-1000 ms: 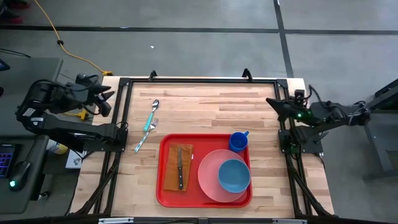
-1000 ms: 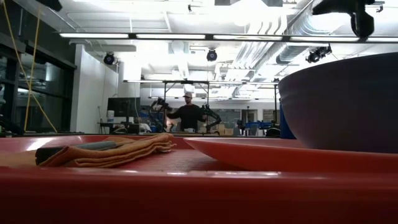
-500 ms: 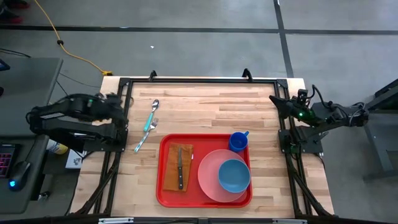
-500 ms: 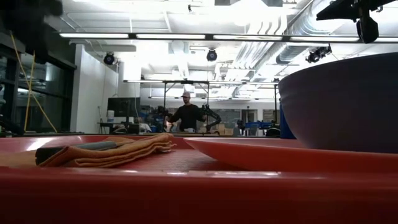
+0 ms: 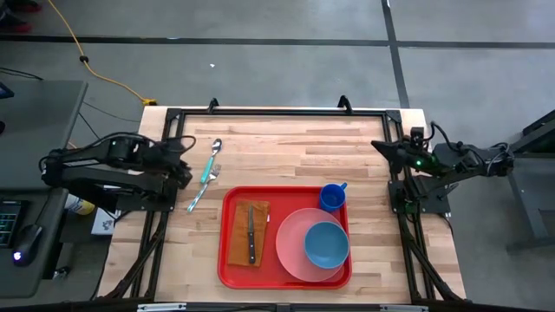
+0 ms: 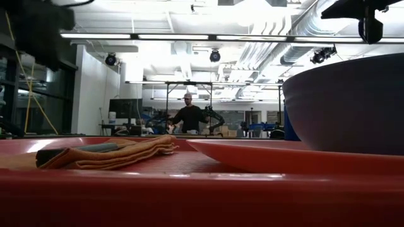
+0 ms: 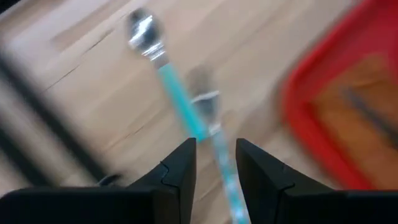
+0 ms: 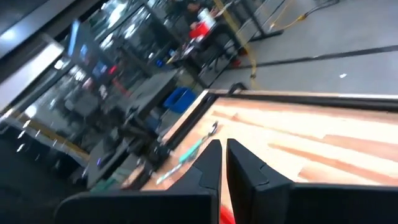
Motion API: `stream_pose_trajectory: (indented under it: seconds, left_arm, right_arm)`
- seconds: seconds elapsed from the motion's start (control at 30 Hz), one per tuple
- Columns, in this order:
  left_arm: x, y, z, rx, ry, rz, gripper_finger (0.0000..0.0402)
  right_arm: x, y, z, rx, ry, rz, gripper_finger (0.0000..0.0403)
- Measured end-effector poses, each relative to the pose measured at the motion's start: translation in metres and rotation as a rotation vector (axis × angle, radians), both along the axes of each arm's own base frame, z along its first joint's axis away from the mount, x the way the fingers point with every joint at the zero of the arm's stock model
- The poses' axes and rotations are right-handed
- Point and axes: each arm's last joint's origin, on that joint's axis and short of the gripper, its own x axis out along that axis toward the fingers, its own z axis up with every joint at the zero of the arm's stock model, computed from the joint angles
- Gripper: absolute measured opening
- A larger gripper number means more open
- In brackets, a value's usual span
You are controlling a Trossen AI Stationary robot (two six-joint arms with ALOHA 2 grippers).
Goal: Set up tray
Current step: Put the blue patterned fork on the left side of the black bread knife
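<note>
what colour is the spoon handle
Teal spoon handle, clearest in the left wrist view.

A teal-handled spoon (image 5: 212, 159) and what looks like a fork (image 5: 199, 196) lie on the wooden table (image 5: 295, 147).

Materials and finishes on the bench

The bench (image 5: 286, 152) is pale, matt wood in planks. The tray (image 5: 227, 260) is glossy red plastic, as the pink plate (image 5: 290, 247) and blue bowl (image 5: 326, 244) seem. The napkin (image 5: 238, 234) is soft, matt orange-brown cloth. The spoon (image 7: 148, 34) has a shiny metal bowl and teal handle.
</note>
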Motion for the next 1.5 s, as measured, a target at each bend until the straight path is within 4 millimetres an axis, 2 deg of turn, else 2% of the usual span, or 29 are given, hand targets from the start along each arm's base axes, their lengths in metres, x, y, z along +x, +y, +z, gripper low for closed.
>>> stream_pose_trajectory:
  seconds: [0.13, 0.27, 0.37, 0.57, 0.7, 0.83, 0.97, 1.2, 1.5]
  left_arm:
    - [0.019, -0.001, 0.002, -0.039, -0.07, -0.065, 0.0144]
    - [0.034, -0.003, -0.004, -0.131, -0.005, -0.109, 0.0144]
    - [0.045, -0.005, -0.013, -0.212, 0.02, -0.148, 0.0144]
    - [0.065, -0.008, -0.041, -0.351, -0.069, -0.212, 0.0144]
    - [0.062, -0.009, -0.068, -0.415, -0.062, -0.155, 0.0144]
    - [0.048, -0.008, -0.089, -0.444, 0.061, 0.065, 0.0144]
    - [0.045, -0.007, -0.096, -0.431, 0.098, 0.177, 0.0144]
    - [0.049, -0.006, -0.102, -0.404, 0.151, 0.202, 0.0144]
    - [0.061, -0.005, -0.122, -0.387, 0.329, 0.2, 0.0144]
  right_arm:
    - [0.001, 0.002, -0.001, -0.013, 0.022, 0.072, 0.0]
    - [0.001, 0.004, -0.001, -0.041, 0.041, 0.142, 0.0]
    - [0.002, 0.004, -0.001, -0.053, 0.049, 0.18, 0.0]
    - [0.001, 0.006, -0.001, -0.073, 0.057, 0.264, 0.0]
    - [-0.002, 0.007, 0.0, -0.077, 0.045, 0.302, 0.0]
    - [-0.005, 0.006, 0.0, -0.082, 0.032, 0.321, 0.0]
    - [-0.008, 0.006, 0.001, -0.089, 0.021, 0.322, 0.0]
    - [-0.008, 0.006, 0.0, -0.108, 0.033, 0.324, 0.0]
    - [-0.008, 0.006, 0.0, -0.112, 0.035, 0.321, 0.0]
